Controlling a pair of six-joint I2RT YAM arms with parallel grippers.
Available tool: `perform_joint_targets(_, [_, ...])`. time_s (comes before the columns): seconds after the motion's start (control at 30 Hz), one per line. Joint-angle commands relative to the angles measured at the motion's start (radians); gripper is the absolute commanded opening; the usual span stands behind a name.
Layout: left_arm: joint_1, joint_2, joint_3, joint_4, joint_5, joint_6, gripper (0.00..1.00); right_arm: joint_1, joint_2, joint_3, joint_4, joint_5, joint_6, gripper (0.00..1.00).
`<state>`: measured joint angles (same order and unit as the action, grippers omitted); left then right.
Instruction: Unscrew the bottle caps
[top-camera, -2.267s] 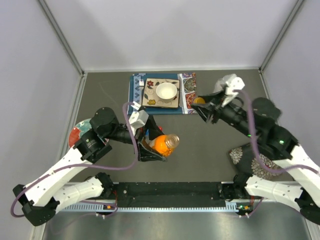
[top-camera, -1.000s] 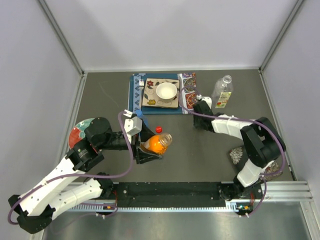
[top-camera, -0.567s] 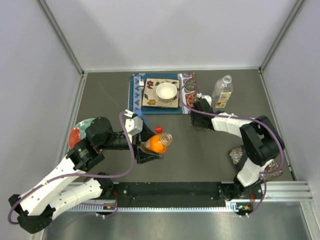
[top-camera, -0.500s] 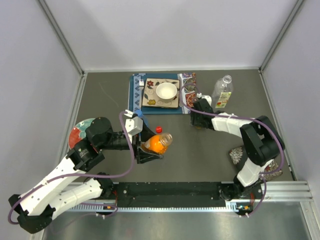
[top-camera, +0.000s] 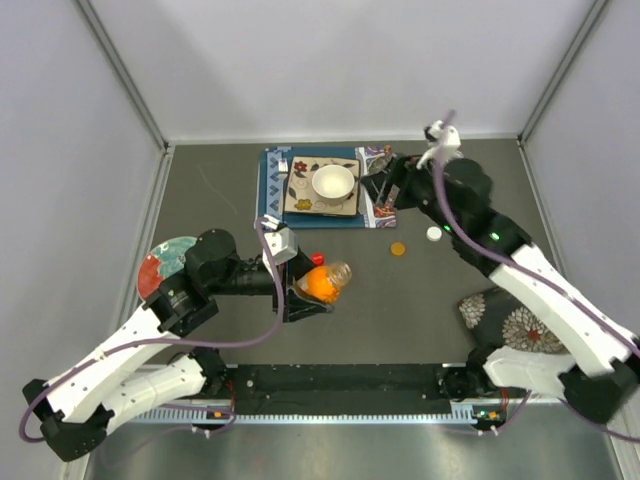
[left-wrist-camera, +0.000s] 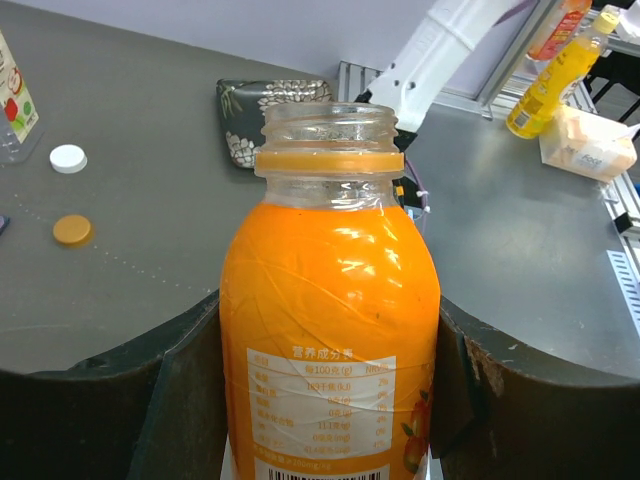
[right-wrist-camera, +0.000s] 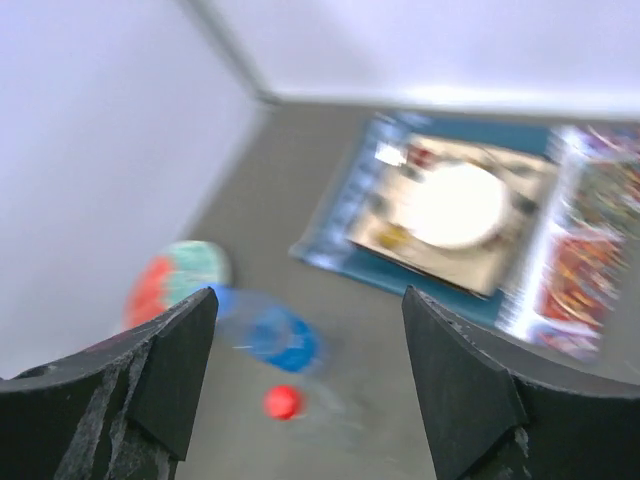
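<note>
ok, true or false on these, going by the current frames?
1. The left gripper grips the bottle. True.
2. The bottle is capped. False: its neck is open.
3. The orange cap and white cap lie on the table. True.
4. The right gripper holds a cap. False: it is open and empty.
5. The red cap touches the white cap. False: it lies apart from it, by the bottle.
</note>
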<state>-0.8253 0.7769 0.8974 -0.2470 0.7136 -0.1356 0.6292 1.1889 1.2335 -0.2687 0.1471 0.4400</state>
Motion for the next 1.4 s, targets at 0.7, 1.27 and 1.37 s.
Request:
perform_joint_targets(0.7, [-0.001,0.125,0.075,0.127,-0.124,-0.018,0.41,0.257,-0.236,-0.167,0.138,-0.443,0.114,0.85])
perform_joint_targets(1.27, [-0.001,0.116,0.067,0.141,-0.190,-0.012,0.62,0.276,-0.252,-0.200,0.175,-0.455,0.137,0.24])
perform_joint_targets(1.37, [-0.001,0.113,0.067,0.140,-0.209,-0.013,0.70,0.274,-0.265,-0.189,0.161,-0.437,0.131,0.08])
